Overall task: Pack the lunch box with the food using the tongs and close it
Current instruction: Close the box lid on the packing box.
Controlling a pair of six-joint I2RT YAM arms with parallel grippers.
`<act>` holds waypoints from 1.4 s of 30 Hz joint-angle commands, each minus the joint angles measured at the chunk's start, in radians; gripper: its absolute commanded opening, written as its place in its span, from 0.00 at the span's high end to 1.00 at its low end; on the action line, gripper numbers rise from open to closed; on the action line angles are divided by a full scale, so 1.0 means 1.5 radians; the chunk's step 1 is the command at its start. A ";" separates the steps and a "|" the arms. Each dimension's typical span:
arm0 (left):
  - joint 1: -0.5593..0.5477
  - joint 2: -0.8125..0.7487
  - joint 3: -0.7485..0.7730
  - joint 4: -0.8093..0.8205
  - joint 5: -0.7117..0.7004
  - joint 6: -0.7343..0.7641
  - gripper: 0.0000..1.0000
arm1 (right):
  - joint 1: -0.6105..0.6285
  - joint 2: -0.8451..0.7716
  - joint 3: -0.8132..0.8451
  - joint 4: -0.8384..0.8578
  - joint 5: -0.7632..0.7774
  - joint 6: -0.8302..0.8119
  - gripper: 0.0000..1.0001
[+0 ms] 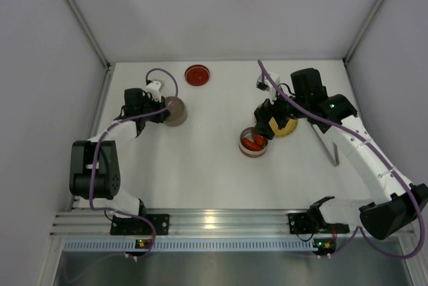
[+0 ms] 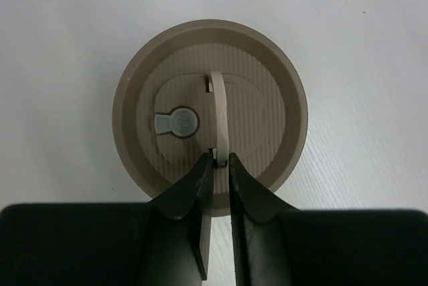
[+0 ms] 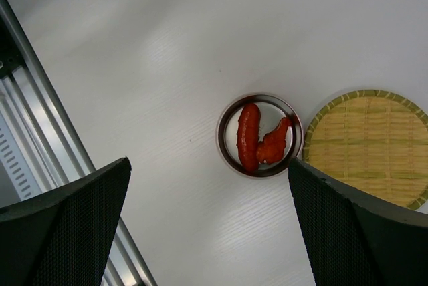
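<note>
left gripper [image 2: 221, 166] jaws narrow astride beige lid [image 2: 267, 85]'s strap handle [image 2: 219, 105], grip unclear, right gripper [image 3: 207, 232] jaws wide above round tin [image 3: 259, 97] holding red food [image 3: 248, 135], just beside woven plate [image 3: 368, 139]

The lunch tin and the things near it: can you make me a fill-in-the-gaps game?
1. The round tin holds ___ red food pieces.
2. The woven plate beside the tin is coloured ___.
3. The right gripper has its jaws wide ___.
Missing words: two, yellow, open.
</note>
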 commanded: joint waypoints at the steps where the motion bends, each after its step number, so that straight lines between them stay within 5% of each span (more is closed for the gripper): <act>1: 0.002 0.016 0.017 -0.042 -0.002 -0.022 0.78 | -0.013 -0.018 0.010 0.010 -0.018 0.004 0.01; 6: 0.002 0.016 0.030 -0.044 -0.001 -0.023 0.69 | -0.014 -0.018 0.007 0.012 -0.022 0.006 0.01; 20: 0.001 0.027 0.067 -0.042 -0.005 -0.029 0.67 | -0.013 -0.016 -0.006 0.019 -0.029 0.009 0.01; 27: 0.001 0.022 0.074 -0.042 -0.006 -0.025 0.48 | -0.014 -0.015 -0.009 0.020 -0.034 0.010 0.01; 42: -0.024 0.045 0.115 -0.049 -0.031 0.006 0.51 | -0.013 -0.014 -0.020 0.023 -0.036 0.010 0.01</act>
